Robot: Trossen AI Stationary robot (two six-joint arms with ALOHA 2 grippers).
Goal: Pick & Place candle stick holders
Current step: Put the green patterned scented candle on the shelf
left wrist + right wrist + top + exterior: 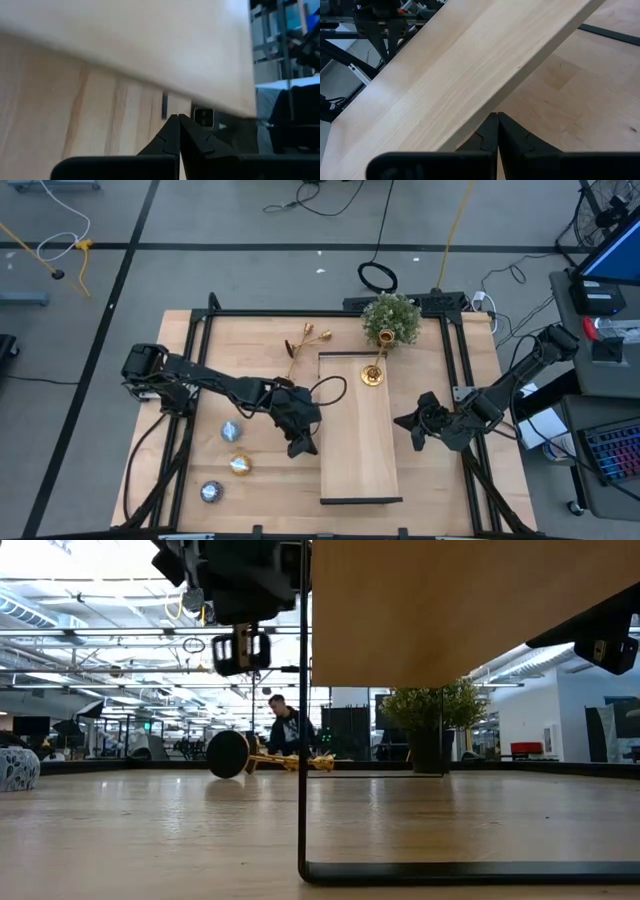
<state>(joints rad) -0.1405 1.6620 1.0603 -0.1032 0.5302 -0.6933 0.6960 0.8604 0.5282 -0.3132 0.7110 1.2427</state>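
One gold candle stick holder stands on its round base at the far end of the raised wooden shelf. Two more gold holders lie on their sides on the table beyond the shelf's far left corner; in the low view they show as the lying holders. My left gripper hovers shut just left of the shelf, its shut fingers aimed under the board. My right gripper hovers shut just right of the shelf, its shut fingers close to the board's edge. Neither holds anything.
A green potted plant stands at the shelf's far right corner. Three round tealight discs lie on the table's near left. The shelf's thin black frame rises near the front. A person shows in the room behind.
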